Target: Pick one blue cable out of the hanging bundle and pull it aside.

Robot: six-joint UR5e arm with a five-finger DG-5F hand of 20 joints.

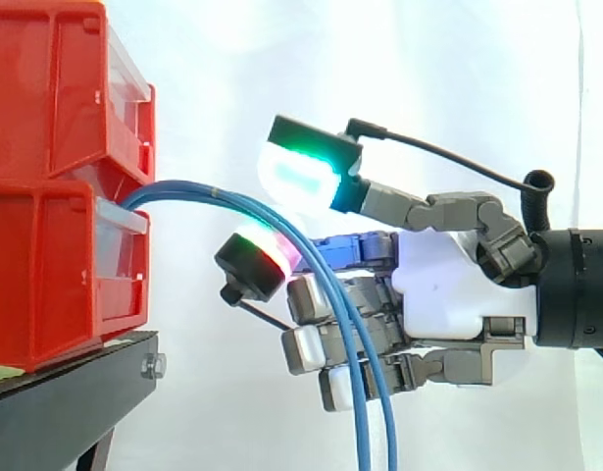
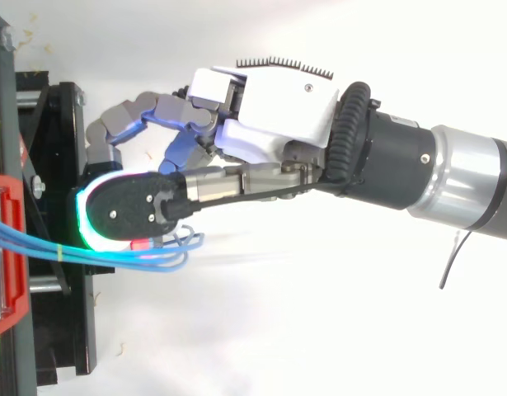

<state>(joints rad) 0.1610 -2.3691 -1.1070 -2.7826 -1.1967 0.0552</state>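
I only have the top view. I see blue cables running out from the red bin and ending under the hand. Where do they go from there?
Observer: In the side view the blue cables arch over and then hang straight down, past the bottom edge of the picture.
Operator: And where exactly do they come out?
Observer: From the gap between two stacked bins, the upper red bin and the lower red bin. The hand sits level with the lower one.
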